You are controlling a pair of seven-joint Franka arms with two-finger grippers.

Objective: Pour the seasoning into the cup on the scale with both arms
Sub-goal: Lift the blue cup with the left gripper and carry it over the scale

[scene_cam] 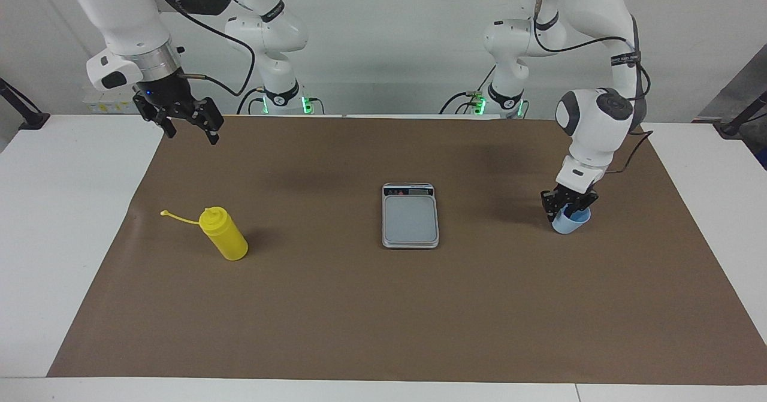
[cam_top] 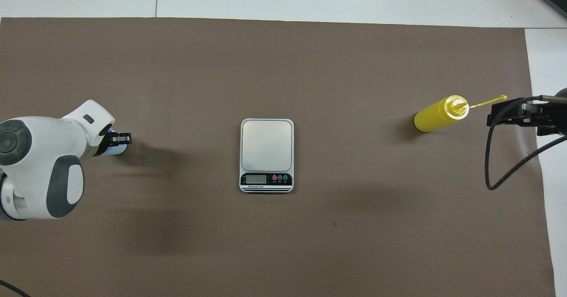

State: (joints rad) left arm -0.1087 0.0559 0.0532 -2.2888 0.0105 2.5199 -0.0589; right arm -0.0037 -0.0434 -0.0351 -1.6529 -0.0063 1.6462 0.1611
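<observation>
Left end effector [scene_cam: 566, 206] on upright cup [scene_cam: 571, 220] (mouth up)

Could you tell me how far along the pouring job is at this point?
Nothing is finished: the scale is bare. Under way: the left gripper is closing its jaws on the rim of the cup, which sits on the mat. Left: cup onto scale, then pouring; the bottle stands untouched, the right gripper waiting open above.

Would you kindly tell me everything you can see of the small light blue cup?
The small light blue tapered cup looks like plastic, wider at the rim than at the base. It stands upright on the brown mat toward the left arm's end of the table, beside the scale, not on it. The left gripper is closing its black fingers over the rim, one finger inside. The contents cannot be seen.
</observation>
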